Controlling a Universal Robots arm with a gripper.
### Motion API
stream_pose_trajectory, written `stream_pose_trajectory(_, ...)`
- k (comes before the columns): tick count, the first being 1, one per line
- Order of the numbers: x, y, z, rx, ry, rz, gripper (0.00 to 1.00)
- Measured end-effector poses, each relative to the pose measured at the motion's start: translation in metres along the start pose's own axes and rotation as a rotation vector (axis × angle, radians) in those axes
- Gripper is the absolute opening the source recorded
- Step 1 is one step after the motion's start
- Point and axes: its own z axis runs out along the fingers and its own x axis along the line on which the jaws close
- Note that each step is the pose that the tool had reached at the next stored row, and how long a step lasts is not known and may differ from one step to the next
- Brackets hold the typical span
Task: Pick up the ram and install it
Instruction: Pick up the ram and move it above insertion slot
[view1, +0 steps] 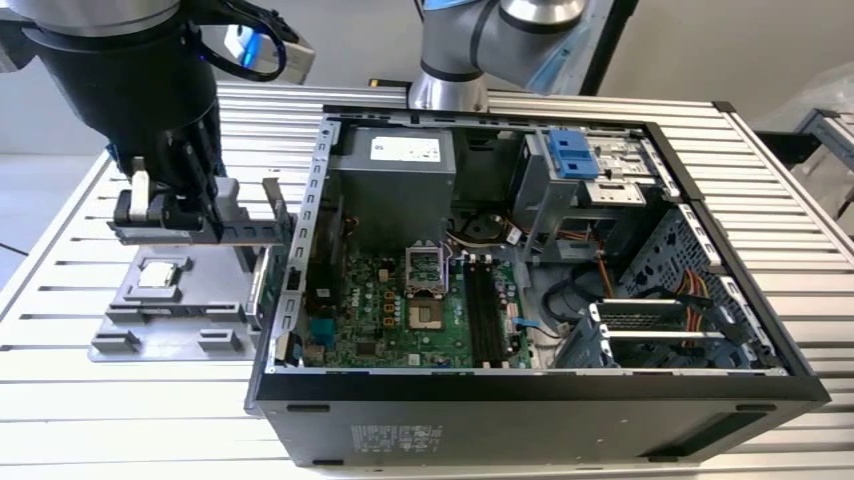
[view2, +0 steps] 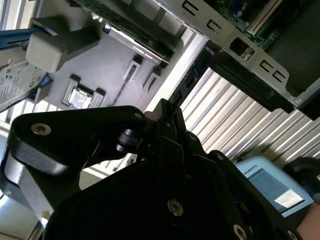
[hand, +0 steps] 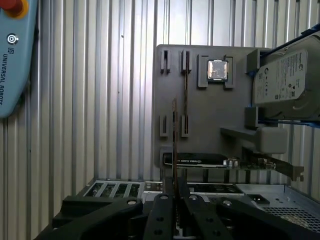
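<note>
The ram (hand: 174, 132) is a thin dark stick, seen edge-on in the first wrist view, with my gripper (hand: 174, 194) shut on it. It hangs above the grey parts holder (hand: 200, 125), clear of the holder's slots. In the exterior view the gripper (view1: 171, 222) sits at the exterior view's left over the holder (view1: 167, 325), and the ram (view1: 251, 232) runs level from it toward the open computer case (view1: 300, 250). The motherboard's black memory slots (view1: 483, 315) lie inside the case, well to the exterior view's right of the gripper.
Another thin stick (hand: 186, 90) stands in the holder's slots, beside a processor chip (hand: 218, 70), a hard drive (hand: 285, 85) in a blue frame and an upright card (hand: 220, 161) with a metal bracket. A pendant (hand: 15, 55) lies on the slatted table. Another arm's base (view1: 454, 70) stands behind the case.
</note>
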Motion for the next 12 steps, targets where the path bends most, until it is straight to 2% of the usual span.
stream_pose_trajectory(12, 0.0001, -0.0144, -0.0006, -0.0032, 0.0000, 0.000, 0.00)
